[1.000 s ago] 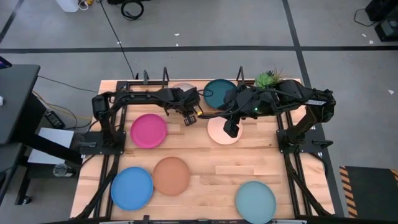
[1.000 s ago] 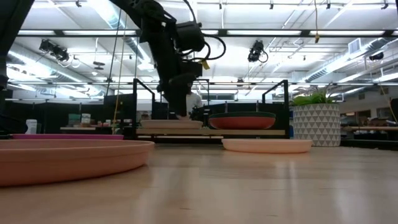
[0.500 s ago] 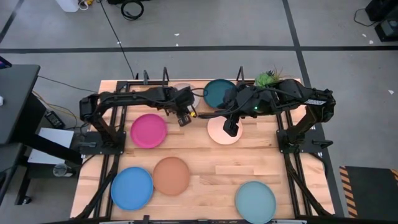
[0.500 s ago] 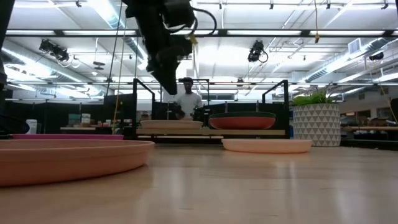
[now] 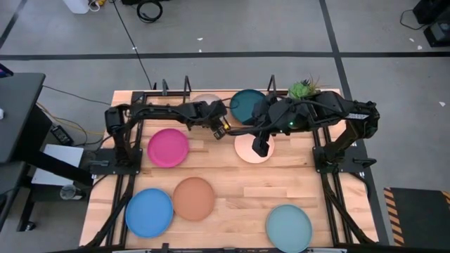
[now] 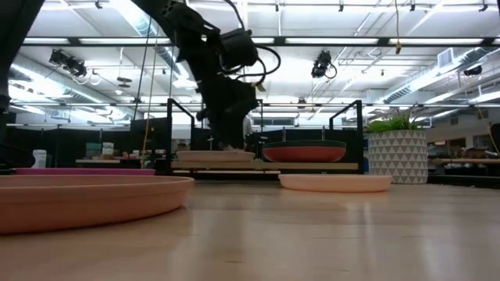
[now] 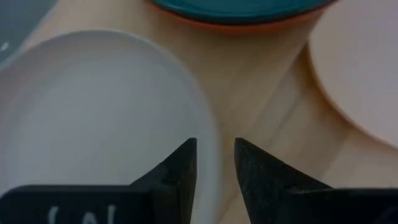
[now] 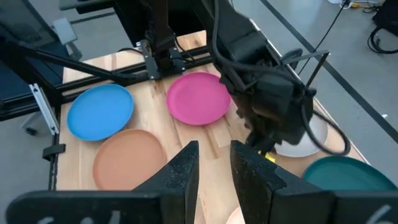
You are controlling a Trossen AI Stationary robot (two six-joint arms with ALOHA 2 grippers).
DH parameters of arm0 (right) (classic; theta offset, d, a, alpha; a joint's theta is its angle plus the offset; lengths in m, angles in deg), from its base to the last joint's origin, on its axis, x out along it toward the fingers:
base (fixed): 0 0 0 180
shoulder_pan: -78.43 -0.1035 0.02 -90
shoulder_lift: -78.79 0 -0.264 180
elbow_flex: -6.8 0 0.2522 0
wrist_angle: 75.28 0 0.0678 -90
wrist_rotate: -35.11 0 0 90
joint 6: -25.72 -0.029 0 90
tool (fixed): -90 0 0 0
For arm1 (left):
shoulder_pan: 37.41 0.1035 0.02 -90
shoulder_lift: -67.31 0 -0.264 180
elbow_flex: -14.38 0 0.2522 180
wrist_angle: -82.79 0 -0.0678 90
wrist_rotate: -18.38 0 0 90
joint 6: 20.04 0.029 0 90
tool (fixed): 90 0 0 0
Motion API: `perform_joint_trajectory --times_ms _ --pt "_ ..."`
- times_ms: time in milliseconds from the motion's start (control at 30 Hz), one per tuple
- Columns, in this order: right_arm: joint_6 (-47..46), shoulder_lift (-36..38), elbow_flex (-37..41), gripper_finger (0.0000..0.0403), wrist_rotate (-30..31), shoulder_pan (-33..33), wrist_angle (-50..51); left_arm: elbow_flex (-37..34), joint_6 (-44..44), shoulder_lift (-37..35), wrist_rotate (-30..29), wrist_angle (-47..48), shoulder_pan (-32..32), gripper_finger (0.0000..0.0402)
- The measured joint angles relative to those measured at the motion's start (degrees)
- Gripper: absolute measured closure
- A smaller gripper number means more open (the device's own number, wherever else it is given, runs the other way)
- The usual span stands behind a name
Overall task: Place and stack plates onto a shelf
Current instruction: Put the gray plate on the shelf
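The black shelf [image 5: 186, 90] stands at the table's far edge. On it lie a pale grey plate [image 5: 205, 104] and, to its right, a dark teal plate [image 5: 246, 104] on an orange-red one [image 6: 305, 154]. My left gripper [image 5: 220, 127] is low over the grey plate's near right rim [image 7: 208, 124], fingers almost together. My right gripper [image 5: 261, 147] hovers part open and empty above a cream plate [image 5: 247, 149] lying flat on the table. Magenta [image 5: 169, 147], bright blue [image 5: 149, 212], peach-tan [image 5: 193, 198] and pale aqua [image 5: 288, 226] plates lie flat on the table. My left gripper points down at the grey plate's near right rim [image 7: 214, 146], which shows in the narrow gap between its fingertips [image 7: 186, 163]. In the low view its tip reaches down to the plate's top [image 6: 226, 150]. I cannot tell whether it touches or pinches the rim.
A small potted green plant [image 5: 302, 89] stands at the shelf's right end. The shelf's upright posts [image 6: 358, 129] rise beside the plates. Black arm frames run along the table's left and right edges. Bare wood lies between the cream plate and the pale aqua plate.
My left gripper rose from the grey plate and swung toward the table's left, then came back down to that plate's near right rim. The plates and my right gripper have kept still.
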Motion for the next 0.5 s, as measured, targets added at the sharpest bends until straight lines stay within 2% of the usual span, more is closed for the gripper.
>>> perform_joint_trajectory --times_ms 367,500 --pt "-0.74 0.00 0.00 0.0305 -0.35 -1.13 -0.18 -0.02 -3.45 2.47 -0.69 -7.62 -0.44 0.0287" --pt "-0.67 0.00 0.00 0.0305 -0.33 -1.10 -0.15 -0.02 -6.00 2.46 3.91 -10.85 0.62 0.0287"
